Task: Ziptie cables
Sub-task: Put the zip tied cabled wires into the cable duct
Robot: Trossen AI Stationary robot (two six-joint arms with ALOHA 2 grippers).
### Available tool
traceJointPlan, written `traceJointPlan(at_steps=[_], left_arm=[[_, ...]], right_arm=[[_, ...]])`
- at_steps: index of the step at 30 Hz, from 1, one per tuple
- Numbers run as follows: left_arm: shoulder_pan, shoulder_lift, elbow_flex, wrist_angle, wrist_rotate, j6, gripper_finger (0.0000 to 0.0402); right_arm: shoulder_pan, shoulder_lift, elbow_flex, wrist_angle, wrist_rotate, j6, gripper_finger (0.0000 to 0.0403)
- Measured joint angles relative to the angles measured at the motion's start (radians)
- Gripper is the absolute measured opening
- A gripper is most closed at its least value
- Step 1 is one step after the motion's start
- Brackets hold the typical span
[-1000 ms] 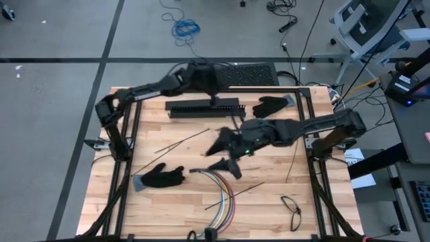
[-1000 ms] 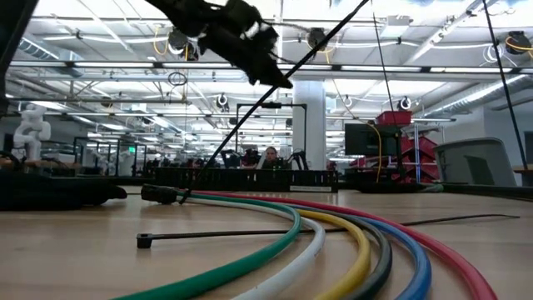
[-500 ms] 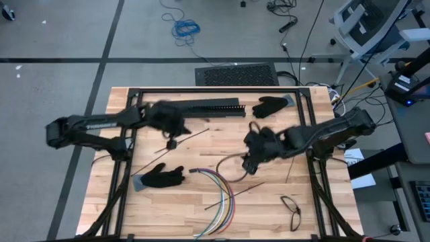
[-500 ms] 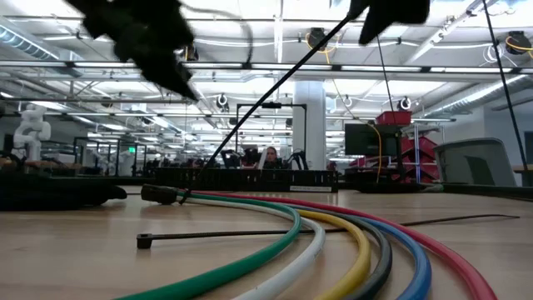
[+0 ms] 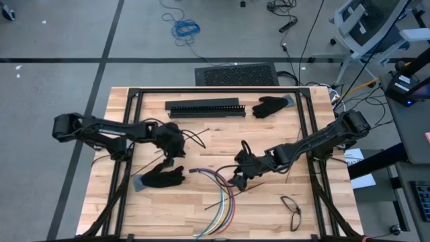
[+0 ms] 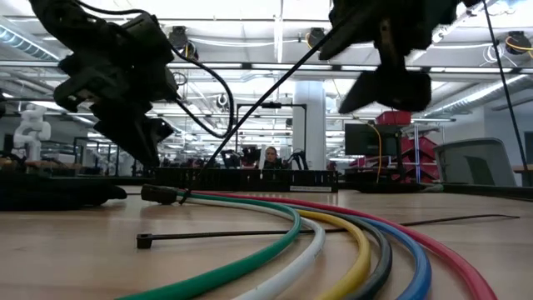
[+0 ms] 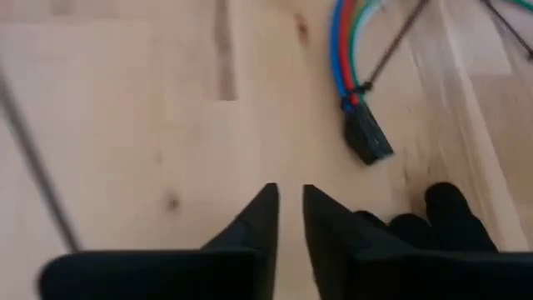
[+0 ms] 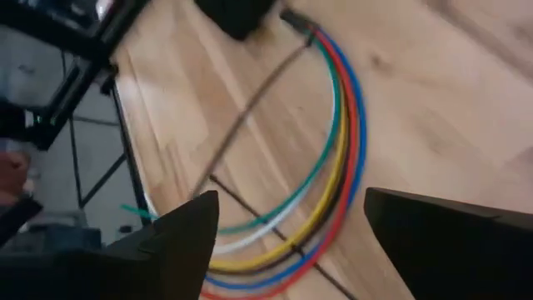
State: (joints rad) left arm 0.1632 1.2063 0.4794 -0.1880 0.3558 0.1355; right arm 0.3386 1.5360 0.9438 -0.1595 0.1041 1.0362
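Observation:
The cables [image 5: 224,198] lie on the wooden table in one arc of green, white, yellow, grey, blue and red strands, ending in a black connector [image 7: 366,139]. A black strip [image 7: 360,87] is looped round them by the connector, and its tail [image 6: 275,92] slants up. My left gripper [image 7: 289,204] hovers just left of that end, above a black glove [image 5: 161,177], with only a narrow gap and nothing in it. My right gripper [image 8: 287,229] hangs wide open above the arc's right side [image 5: 238,176], holding nothing.
Loose black strips lie on the table [image 5: 235,190] [image 5: 183,139] [image 6: 233,236]. A long black slotted bar [image 5: 205,107] and a second glove [image 5: 271,105] sit at the far edge, glasses [image 5: 291,210] at the near right. Black frame rails [image 5: 127,168] border the table.
My left gripper has swung from the slotted bar at the far edge toward the near left and down, ending beside the glove. My right gripper has dropped toward the cables and rolled. The cables have stayed put.

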Motion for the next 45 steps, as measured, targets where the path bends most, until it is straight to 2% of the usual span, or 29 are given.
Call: traceJointPlan(at_steps=[6,11,14,18,23,28,32,37,45], left_arm=[[-0.051,0.057,0.069,-0.006,0.008,0.014,0.0136],[-0.12,0.083,0.14,-0.003,0.001,0.091,0.018],[-0.151,0.132,0.163,-0.004,-0.048,0.098,0.0195],[-0.17,0.238,0.173,-0.011,-0.12,0.097,0.0198],[-0.176,0.323,0.206,-0.006,-0.132,0.08,0.0199],[-0.198,0.333,0.252,-0.063,-0.122,0.01,0.0199],[-0.211,0.318,0.308,-0.173,-0.12,-0.032,0.0199],[-0.231,0.302,0.319,-0.134,-0.12,-0.079,0.0199],[-0.28,0.42,0.302,-0.071,-0.126,-0.188,0.0199]], right_arm=[[0.013,0.001,-0.012,-0.017,0.025,0.083,0.0313],[0.026,0.002,-0.012,-0.034,0.015,-0.057,0.0313],[0.021,0.002,-0.012,-0.104,0.073,-0.089,0.0313],[0.008,0.002,-0.012,-0.226,0.159,-0.017,0.0313],[0.009,0.003,-0.012,-0.232,0.152,-0.056,0.0313],[0.008,0.003,-0.012,-0.261,0.157,-0.077,0.0313],[0.008,0.003,-0.012,-0.278,0.163,-0.079,0.0313],[0.008,0.003,-0.012,-0.281,0.165,-0.095,0.0313],[0.008,0.003,-0.012,-0.29,0.165,-0.09,0.0313]])
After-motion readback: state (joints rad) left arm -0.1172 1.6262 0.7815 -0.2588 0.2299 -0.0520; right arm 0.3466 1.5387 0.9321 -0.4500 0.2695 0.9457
